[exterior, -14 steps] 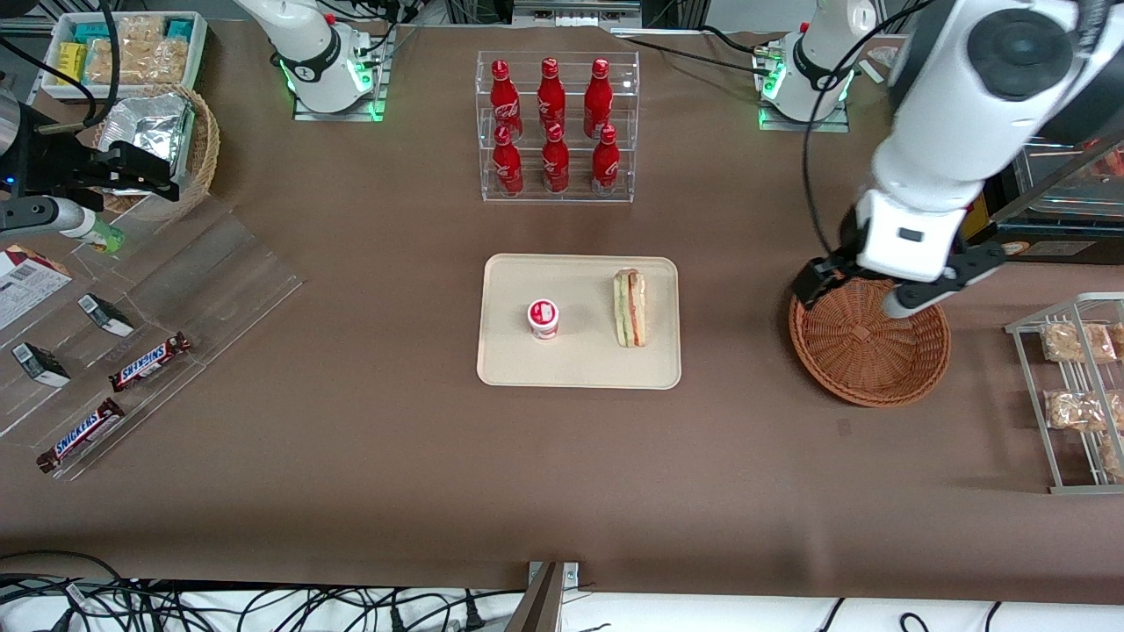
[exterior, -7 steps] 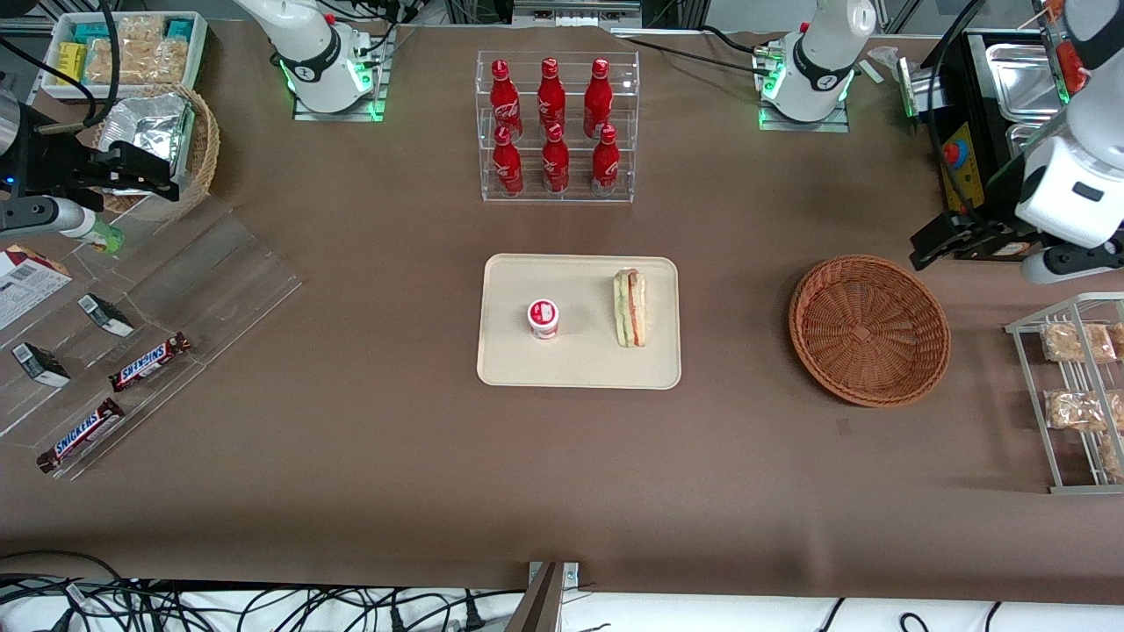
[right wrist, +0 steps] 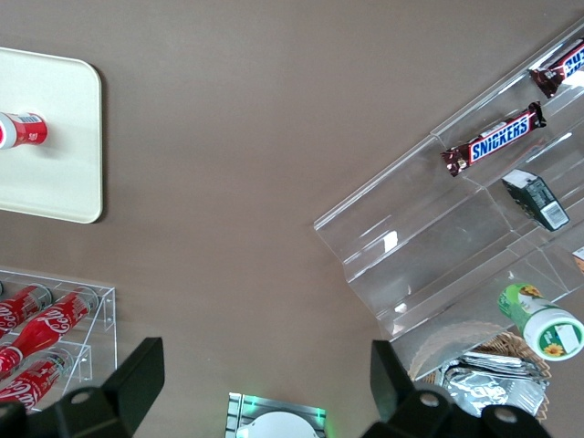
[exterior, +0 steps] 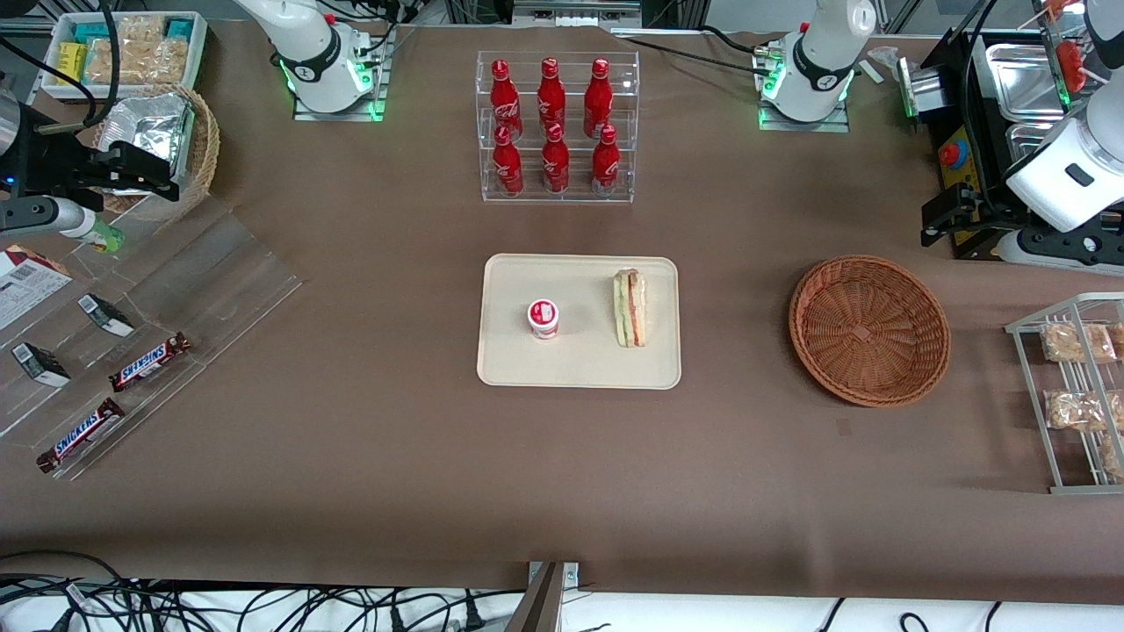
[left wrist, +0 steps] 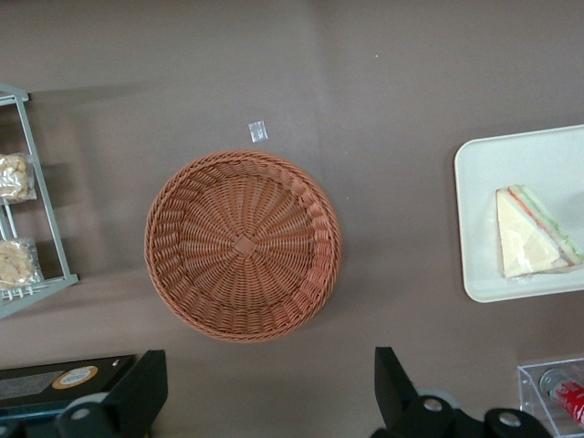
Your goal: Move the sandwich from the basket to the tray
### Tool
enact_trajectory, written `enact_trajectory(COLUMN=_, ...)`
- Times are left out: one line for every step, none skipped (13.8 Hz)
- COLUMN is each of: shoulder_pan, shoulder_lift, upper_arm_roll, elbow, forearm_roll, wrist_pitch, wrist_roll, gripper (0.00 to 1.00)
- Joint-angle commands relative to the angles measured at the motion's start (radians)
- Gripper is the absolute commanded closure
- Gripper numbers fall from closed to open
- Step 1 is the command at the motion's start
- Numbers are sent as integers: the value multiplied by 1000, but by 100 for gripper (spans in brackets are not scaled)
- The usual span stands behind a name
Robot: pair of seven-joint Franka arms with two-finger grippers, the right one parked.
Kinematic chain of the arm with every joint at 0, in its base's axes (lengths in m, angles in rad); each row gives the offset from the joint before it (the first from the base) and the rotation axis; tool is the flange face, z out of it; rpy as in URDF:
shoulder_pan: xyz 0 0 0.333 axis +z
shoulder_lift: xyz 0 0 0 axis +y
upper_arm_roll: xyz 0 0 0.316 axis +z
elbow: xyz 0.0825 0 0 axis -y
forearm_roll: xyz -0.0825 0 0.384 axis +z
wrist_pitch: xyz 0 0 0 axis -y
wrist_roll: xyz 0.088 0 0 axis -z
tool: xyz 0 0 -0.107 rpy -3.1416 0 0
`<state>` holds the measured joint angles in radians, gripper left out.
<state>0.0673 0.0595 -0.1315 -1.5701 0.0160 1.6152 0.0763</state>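
Observation:
The sandwich (exterior: 630, 307) (left wrist: 534, 245), a white-bread wedge with red and green layers, lies on the cream tray (exterior: 580, 364) (left wrist: 484, 182), beside a small red-and-white cup (exterior: 543, 318). The round reddish-brown wicker basket (exterior: 869, 329) (left wrist: 243, 245) stands toward the working arm's end with nothing in it. My gripper (exterior: 983, 233) (left wrist: 269, 383) hangs open, high above the table. It is farther from the front camera than the basket, near the table's end. Its fingers (left wrist: 137, 392) stand wide apart with nothing between them.
A clear rack of red bottles (exterior: 556, 127) stands farther from the camera than the tray. A wire rack with snack packets (exterior: 1076, 395) and steel trays (exterior: 1019, 70) sit at the working arm's end. An acrylic stand with Snickers bars (exterior: 149, 360) lies toward the parked arm's end.
My gripper has left its place over the basket, rising and swinging toward the working arm's end of the table. The sandwich, tray and basket have not moved.

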Motion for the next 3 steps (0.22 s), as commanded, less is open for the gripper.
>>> enact_trajectory(shoulder_pan=-11, shoulder_lift=-13, upper_arm_roll=16, elbow=-1, forearm_roll=-22, wrist_pitch=-18, wrist_roll=49, gripper=0)
enact_trajectory(shoulder_pan=-12, shoulder_lift=-12, upper_arm_roll=10, elbow=-1, forearm_roll=-22, wrist_pitch=-17, wrist_roll=49, gripper=0)
enact_trajectory(shoulder_pan=-12, shoulder_lift=-12, upper_arm_roll=9, elbow=-1, forearm_roll=-22, wrist_pitch=-14, wrist_roll=51, gripper=0)
